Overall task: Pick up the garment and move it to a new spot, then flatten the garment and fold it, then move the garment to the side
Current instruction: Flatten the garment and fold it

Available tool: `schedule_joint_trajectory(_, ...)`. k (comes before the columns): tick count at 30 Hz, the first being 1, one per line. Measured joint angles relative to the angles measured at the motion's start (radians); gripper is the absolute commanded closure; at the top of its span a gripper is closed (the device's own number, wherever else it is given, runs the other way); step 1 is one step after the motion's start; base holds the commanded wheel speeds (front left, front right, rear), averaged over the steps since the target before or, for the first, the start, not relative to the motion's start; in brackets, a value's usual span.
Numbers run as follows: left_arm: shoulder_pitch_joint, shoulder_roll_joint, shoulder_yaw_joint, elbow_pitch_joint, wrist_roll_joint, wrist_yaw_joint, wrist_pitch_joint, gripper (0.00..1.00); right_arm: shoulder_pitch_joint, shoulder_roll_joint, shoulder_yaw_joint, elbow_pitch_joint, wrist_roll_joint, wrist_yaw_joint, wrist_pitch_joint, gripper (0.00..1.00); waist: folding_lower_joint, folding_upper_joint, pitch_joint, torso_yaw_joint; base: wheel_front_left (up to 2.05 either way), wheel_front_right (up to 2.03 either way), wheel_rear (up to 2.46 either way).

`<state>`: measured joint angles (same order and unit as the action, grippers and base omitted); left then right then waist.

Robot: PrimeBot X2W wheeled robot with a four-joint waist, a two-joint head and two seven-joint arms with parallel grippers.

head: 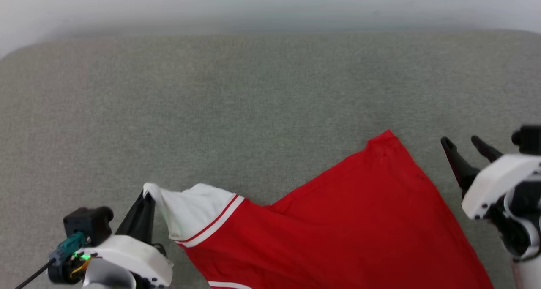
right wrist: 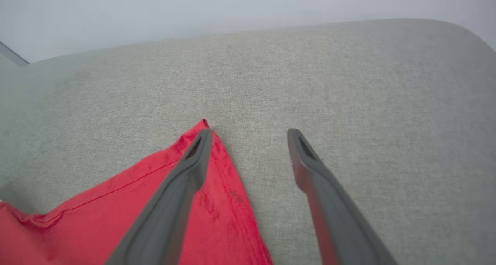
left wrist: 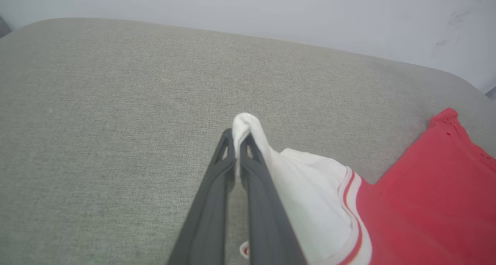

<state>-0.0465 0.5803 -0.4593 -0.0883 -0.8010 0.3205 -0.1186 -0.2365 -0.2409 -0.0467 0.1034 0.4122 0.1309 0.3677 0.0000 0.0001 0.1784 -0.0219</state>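
The garment (head: 338,221) is a red shirt with a white, red-striped sleeve, spread plain side up over the near part of a grey cushion. My left gripper (head: 148,196) at the lower left is shut on the tip of the white sleeve (left wrist: 310,195), which pokes up past the fingertips in the left wrist view at the left gripper (left wrist: 237,135). My right gripper (head: 463,142) stands open at the right, just off the garment's far red corner (right wrist: 203,125); in the right wrist view the right gripper (right wrist: 250,132) has nothing between its fingers.
The grey fabric cushion (head: 253,90) stretches far beyond the garment to a pale wall behind it. Its rounded edges show at the far left and right.
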Motion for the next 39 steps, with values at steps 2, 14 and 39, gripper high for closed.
schedule_joint_trajectory(2, -0.028, -0.007, -0.006, -0.004, 0.008, -0.006, 0.0, 1.0, -0.068, -0.025, 0.031, 0.053, 0.012, 0.0, 0.04, 0.0, 0.0, 0.0, 0.024, 0.013, 0.0, 0.0, 0.0)
schedule_joint_trajectory(14, -0.178, -0.062, -0.05, 0.031, 0.04, -0.072, -0.015, 1.0, -0.355, -0.1, 0.196, 0.218, 0.043, 0.0, 0.568, 0.0, 0.0002, 0.0, 0.157, 0.109, 0.0, 0.0, 0.0)
schedule_joint_trajectory(39, -0.294, -0.073, -0.012, 0.16, 0.013, -0.097, -0.032, 1.0, -0.382, -0.079, 0.218, 0.322, 0.071, 0.0, 0.431, 1.0, 0.0, 0.0, -0.009, 0.108, 0.0, 0.0, 0.0)
